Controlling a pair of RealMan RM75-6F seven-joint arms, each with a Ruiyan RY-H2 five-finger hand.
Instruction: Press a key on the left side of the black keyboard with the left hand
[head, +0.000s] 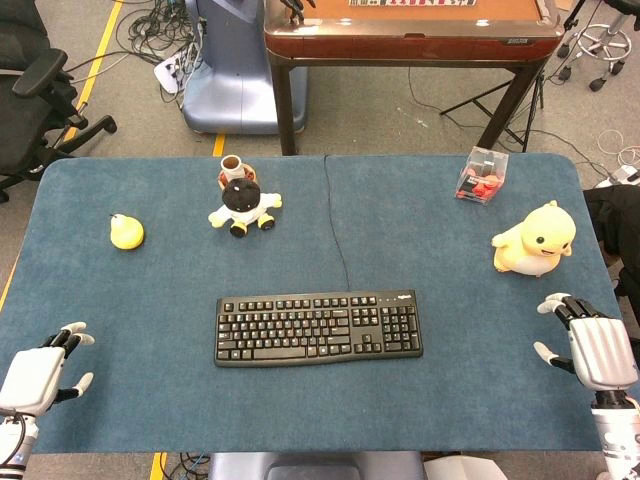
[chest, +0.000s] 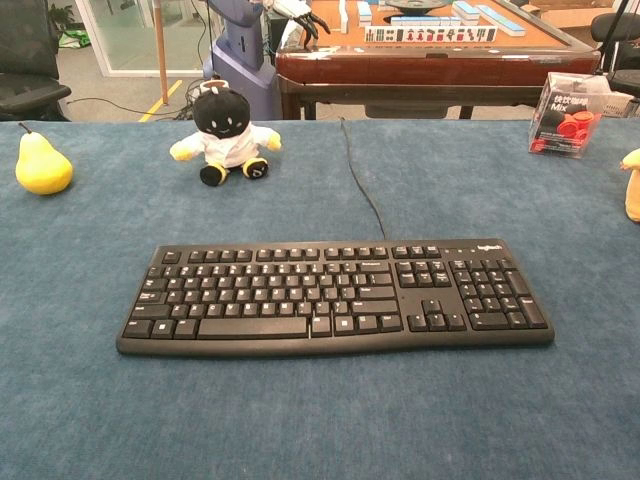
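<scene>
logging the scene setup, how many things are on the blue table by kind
Keyboards: 1, black keyboard
Soft toys: 2, black-headed plush doll, yellow duck
Fruit: 1, yellow pear
Clear boxes: 1, box with red pieces
Cup-like objects: 1, behind the plush doll
Total: 6

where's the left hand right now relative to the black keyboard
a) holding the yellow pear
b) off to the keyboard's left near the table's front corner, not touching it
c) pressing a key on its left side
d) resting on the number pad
b: in the head view the left hand hovers open over the blue mat at the near-left corner, with bare mat between it and the black keyboard; the pear lies apart, farther back.
</scene>
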